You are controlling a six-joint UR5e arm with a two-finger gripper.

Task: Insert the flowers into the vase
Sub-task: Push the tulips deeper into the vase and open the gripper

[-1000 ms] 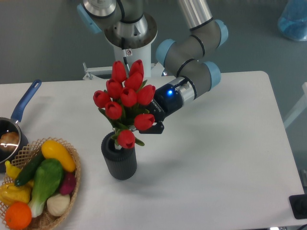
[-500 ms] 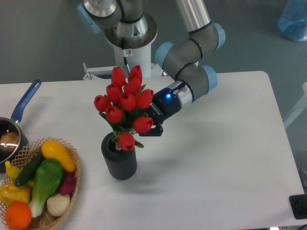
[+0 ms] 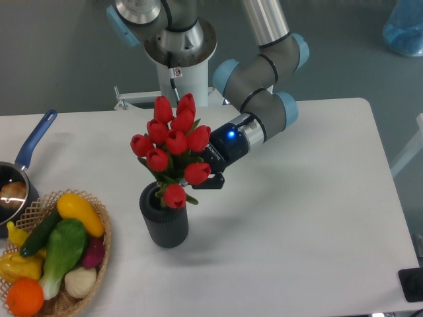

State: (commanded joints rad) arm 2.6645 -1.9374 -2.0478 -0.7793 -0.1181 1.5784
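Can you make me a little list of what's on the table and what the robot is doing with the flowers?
flowers: red tulips, stems going down into the vase mouth
vase: dark ribbed cylinder, upright on the white table
gripper: beside the bunch, mostly hidden by the tulips, so grip unclear
basket: at the front left, holding vegetables
saucepan: blue handle, at the left edge

Soft, even overhead light is filling the scene. The table (image 3: 310,218) is showing faint shadows, and everything is staying reasonably sharp.
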